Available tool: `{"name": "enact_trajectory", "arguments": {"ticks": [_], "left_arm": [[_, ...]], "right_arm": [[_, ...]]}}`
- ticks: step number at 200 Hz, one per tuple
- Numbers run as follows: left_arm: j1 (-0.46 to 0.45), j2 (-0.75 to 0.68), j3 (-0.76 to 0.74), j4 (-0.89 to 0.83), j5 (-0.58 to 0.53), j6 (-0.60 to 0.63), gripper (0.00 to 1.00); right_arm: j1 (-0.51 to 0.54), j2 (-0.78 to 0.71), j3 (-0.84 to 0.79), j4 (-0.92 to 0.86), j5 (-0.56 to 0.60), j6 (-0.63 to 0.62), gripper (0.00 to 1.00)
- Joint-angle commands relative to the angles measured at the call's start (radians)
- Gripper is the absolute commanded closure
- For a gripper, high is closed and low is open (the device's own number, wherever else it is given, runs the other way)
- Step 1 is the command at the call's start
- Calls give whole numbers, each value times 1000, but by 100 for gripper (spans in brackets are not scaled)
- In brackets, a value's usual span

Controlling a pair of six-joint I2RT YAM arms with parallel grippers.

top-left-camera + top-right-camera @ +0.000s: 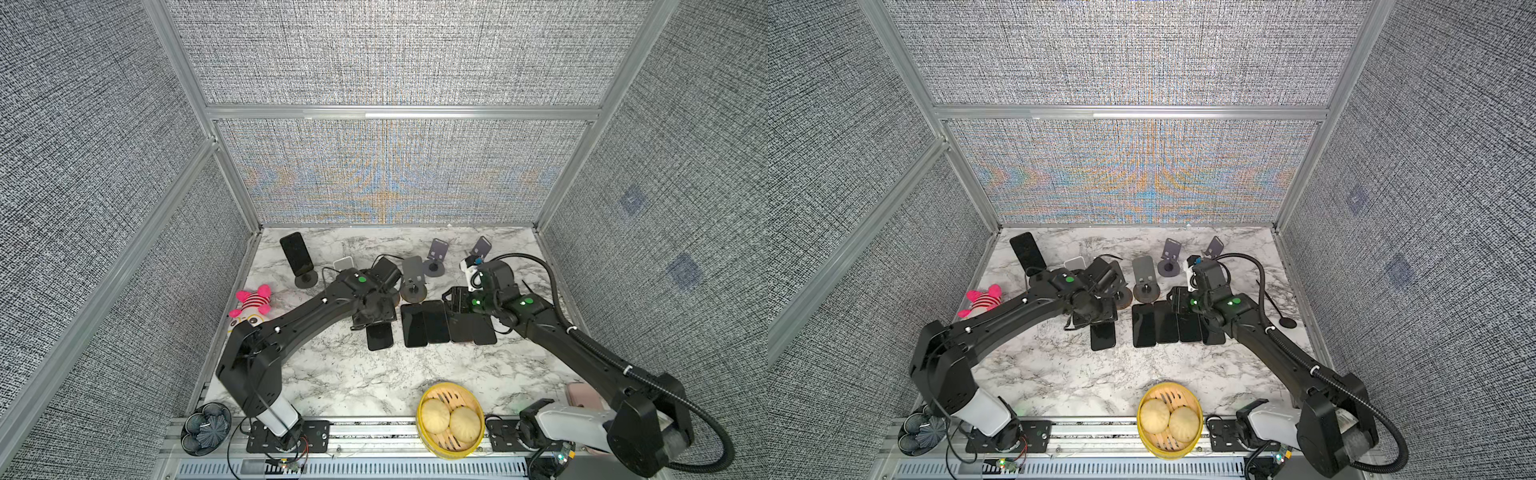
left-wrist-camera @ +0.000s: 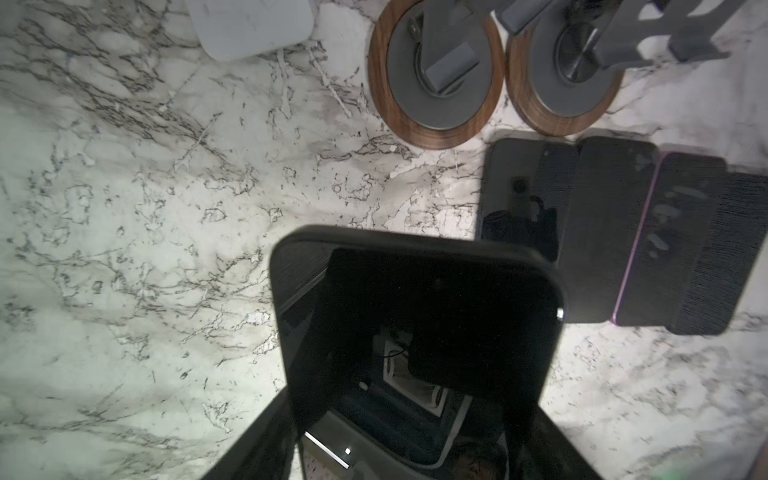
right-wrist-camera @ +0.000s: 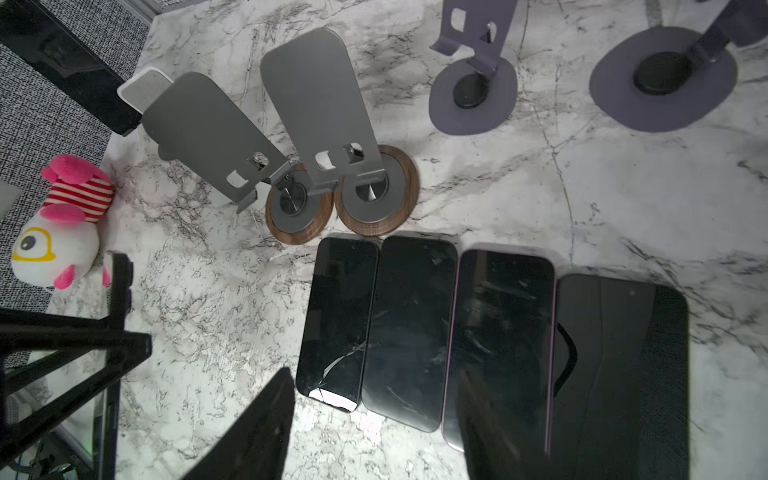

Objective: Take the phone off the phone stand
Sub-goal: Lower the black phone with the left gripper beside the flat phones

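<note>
A black phone [image 1: 296,252] leans on a dark round-based phone stand [image 1: 306,279] at the back left, seen in both top views [image 1: 1027,250]; neither gripper is near it. My left gripper [image 1: 374,322] hovers mid-table, its jaws closed on another black phone [image 2: 415,291] that it holds above the marble [image 1: 380,337]. To its right a row of several dark phones [image 3: 411,328] lies face up. Over that row's right end my right gripper [image 1: 455,301] is open, and nothing sits between its fingers [image 3: 257,428].
Two empty grey stands with wooden bases [image 3: 370,199] stand just behind the row, and two empty purple stands [image 1: 434,262] further back. A white phone stand sits behind the left gripper. A plush toy [image 1: 251,307] lies at the left edge. A yellow steamer basket [image 1: 420,415] of buns stands at the front.
</note>
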Motion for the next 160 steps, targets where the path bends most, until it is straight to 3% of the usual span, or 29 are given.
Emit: {"name": "enact_trajectory", "arguments": {"ticks": [1, 41, 160], "left_arm": [[-19, 70, 57, -41, -52, -23, 90], [-29, 183, 131, -12, -48, -6, 90], [-42, 336, 175, 33, -128, 26, 86]], "right_arm": [[-22, -24, -18, -56, 6, -19, 37], [-61, -88, -57, -81, 11, -24, 37], [-90, -148, -106, -75, 13, -16, 38]]}}
